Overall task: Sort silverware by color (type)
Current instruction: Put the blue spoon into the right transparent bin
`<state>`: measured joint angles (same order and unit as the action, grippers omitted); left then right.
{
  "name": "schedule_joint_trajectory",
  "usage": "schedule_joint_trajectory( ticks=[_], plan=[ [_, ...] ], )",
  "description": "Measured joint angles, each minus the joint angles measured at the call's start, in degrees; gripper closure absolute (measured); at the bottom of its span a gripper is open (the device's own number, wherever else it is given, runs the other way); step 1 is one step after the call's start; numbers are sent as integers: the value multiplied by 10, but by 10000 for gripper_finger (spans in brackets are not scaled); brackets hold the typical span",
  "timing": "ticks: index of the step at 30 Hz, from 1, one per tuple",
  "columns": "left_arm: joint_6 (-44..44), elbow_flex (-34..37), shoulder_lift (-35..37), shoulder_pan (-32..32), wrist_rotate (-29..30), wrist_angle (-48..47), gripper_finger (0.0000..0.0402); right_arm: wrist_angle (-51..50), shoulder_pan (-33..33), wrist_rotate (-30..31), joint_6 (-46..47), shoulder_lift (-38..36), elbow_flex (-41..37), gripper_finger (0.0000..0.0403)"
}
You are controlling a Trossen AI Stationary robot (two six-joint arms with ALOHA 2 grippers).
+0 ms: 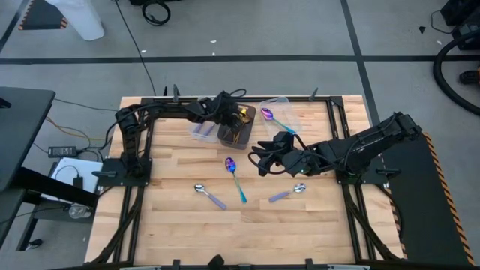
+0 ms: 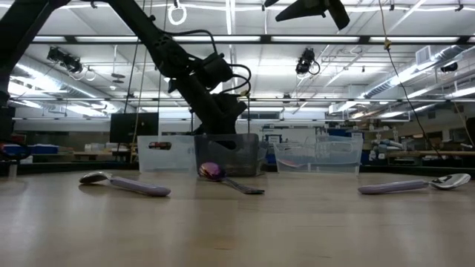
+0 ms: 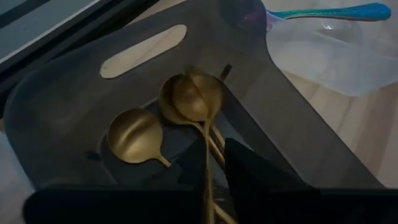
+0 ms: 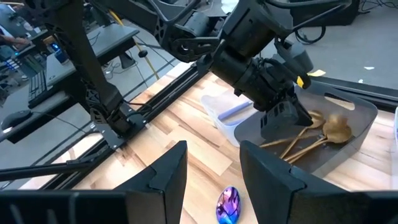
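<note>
My left pincer point(image 1: 238, 120) hangs over the dark bin point(image 1: 225, 136) at the back of the table, fingers point(image 3: 261, 180) a little apart with the handle of a gold spoon point(image 3: 198, 106) running between them — whether I am pinching it I cannot tell. More gold spoons point(image 4: 308, 138) lie in that bin. My right pincer point(image 4: 211, 171) hovers spread and empty above the purple-bowled spoon with the teal handle point(image 1: 235, 175) in the middle of the table. Two silver spoons with lavender handles point(image 1: 210, 195) point(image 1: 288, 193) lie on the wood either side — another teal-handled one point(image 1: 274, 120) rests in the clear bin point(image 1: 289, 112)
</note>
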<state>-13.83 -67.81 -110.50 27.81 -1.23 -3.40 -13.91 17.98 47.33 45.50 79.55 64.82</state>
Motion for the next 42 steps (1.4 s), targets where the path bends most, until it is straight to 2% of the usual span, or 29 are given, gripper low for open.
schedule_joint_trajectory(
  ticks=[6,16,21,26,32,42],
  plan=[
    [-2,3,18,-7,-3,-23,314,-15,0,5,34,0,0,245],
    [-6,3,69,-28,-2,-87,313,-40,18,5,79,0,0,245],
    [-7,2,97,-53,0,-89,312,-38,31,5,96,0,0,245],
    [-24,2,122,-84,28,-96,312,-37,45,6,114,0,0,245],
    [-69,2,132,-123,30,-145,312,-38,65,9,142,0,0,245],
    [-226,2,132,-188,-1,-278,312,-42,96,9,175,0,0,245]
  ],
)
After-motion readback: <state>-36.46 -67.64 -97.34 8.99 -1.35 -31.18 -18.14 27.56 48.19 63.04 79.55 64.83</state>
